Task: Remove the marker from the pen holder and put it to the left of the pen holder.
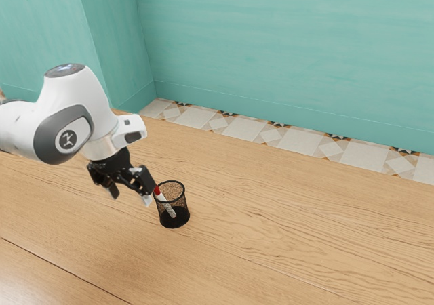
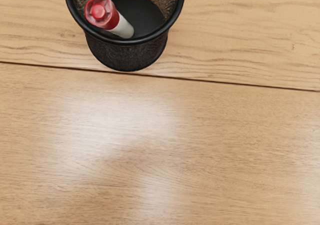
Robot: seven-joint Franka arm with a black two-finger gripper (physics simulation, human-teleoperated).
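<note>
The black gripper hangs over the table just to the exterior view's left of the pen holder, its two fingers apart with nothing between them. The pen holder, a black mesh cup, stands upright. Inside it leans the marker, white with a red end tilted up against the rim on the gripper's side. From above, the wrist view has the marker with its red end up, in the pen holder. The marker's lower end rests inside the cup.
The wooden table extends around the holder, with a dark seam running across it. Behind it are a patterned tile strip and a teal wall.
</note>
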